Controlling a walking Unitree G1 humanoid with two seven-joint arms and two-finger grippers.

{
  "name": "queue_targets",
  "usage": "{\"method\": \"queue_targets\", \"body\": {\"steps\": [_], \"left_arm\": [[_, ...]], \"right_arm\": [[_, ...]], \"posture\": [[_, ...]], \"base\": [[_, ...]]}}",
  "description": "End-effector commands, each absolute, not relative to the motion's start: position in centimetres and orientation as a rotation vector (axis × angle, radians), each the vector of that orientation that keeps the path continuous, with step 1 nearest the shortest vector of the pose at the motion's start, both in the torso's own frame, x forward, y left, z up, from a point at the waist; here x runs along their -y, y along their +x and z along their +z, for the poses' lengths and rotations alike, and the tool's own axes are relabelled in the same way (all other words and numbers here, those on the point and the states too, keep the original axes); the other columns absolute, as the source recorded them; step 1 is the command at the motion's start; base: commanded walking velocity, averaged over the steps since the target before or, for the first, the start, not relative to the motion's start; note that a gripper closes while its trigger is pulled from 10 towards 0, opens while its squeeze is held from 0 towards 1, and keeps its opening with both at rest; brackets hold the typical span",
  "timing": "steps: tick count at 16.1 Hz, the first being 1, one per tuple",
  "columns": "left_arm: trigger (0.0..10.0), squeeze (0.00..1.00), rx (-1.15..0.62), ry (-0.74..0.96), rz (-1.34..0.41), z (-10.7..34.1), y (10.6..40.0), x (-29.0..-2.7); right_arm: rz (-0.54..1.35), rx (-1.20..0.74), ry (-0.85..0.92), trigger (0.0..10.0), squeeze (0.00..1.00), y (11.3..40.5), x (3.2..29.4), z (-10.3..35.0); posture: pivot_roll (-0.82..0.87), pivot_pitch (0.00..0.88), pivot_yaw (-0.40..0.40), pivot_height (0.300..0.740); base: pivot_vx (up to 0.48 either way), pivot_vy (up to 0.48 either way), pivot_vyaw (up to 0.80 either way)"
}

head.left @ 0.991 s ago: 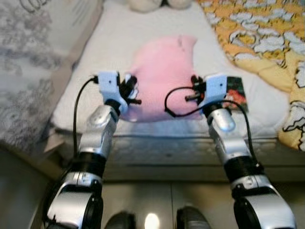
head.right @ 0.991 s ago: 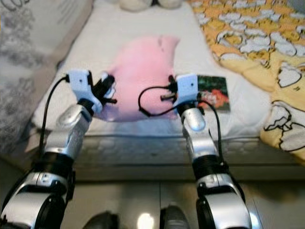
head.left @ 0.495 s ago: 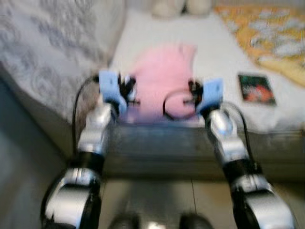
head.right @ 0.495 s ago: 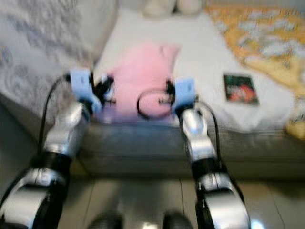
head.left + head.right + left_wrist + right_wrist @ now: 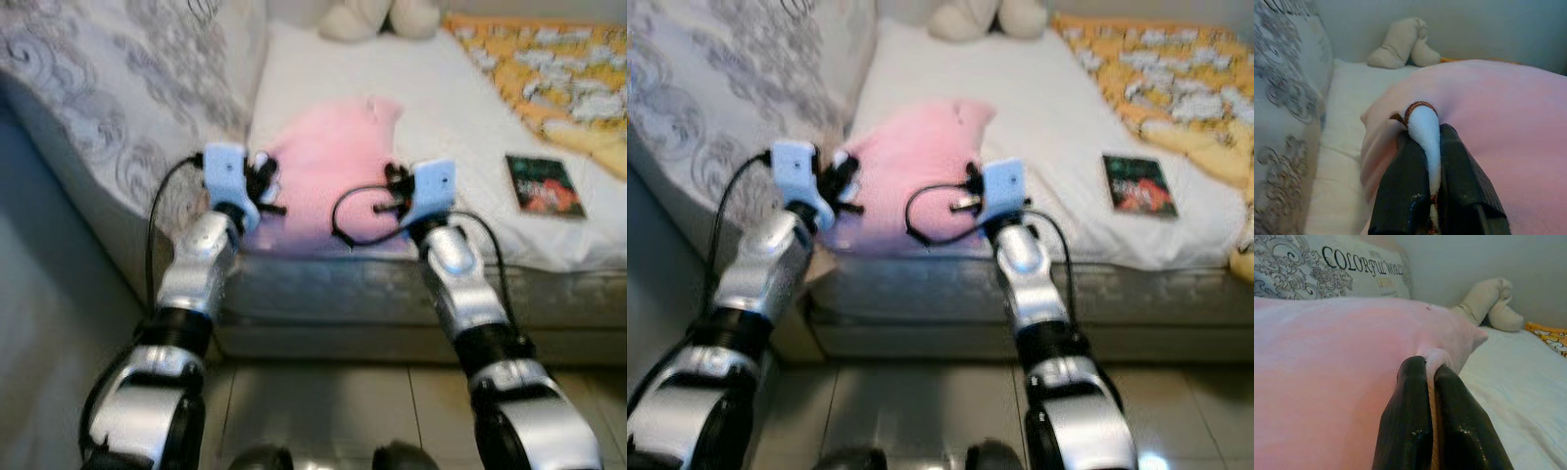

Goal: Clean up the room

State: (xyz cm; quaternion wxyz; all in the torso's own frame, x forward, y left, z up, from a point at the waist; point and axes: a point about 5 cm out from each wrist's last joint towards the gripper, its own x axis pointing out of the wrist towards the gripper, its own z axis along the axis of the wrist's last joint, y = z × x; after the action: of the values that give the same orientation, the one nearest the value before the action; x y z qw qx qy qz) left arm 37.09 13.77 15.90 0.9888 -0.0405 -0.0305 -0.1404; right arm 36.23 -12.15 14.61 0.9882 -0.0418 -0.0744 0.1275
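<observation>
Left hand (image 5: 263,186) and right hand (image 5: 390,191) each pinch pink pillow (image 5: 328,166) edge; move it left, over bed (image 5: 460,157).

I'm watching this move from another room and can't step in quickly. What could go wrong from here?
Both the left gripper and the right gripper pinch only a thin fold of the pink pillow, so either corner might slip out. If one lets go, the pillow could swing off the bed edge onto the floor.
</observation>
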Motion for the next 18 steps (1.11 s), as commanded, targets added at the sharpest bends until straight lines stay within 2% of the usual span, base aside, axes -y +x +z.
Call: {"method": "queue_targets", "body": {"steps": [1,9,18], "left_arm": [[10.0,0.0,0.093,-0.077,-0.231,16.9,37.5,-14.6],[10.0,0.0,0.089,-0.084,-0.232,17.1,37.8,-14.4],[10.0,0.0,0.083,-0.087,-0.228,17.8,38.8,-13.8]], "right_arm": [[0.209,0.206,-0.093,10.0,0.07,36.6,13.4,15.9],[0.202,0.207,-0.107,10.0,0.07,36.6,13.8,16.0],[0.239,0.175,-0.135,10.0,0.07,37.4,13.7,16.3]], "posture": [[-0.12,0.0,0.049,0.703],[-0.13,0.0,0.055,0.703],[-0.12,0.0,0.055,0.703]], "base": [[0.472,0.0,0.0],[0.46,0.0,0.0],[0.323,0.352,0.0]]}}
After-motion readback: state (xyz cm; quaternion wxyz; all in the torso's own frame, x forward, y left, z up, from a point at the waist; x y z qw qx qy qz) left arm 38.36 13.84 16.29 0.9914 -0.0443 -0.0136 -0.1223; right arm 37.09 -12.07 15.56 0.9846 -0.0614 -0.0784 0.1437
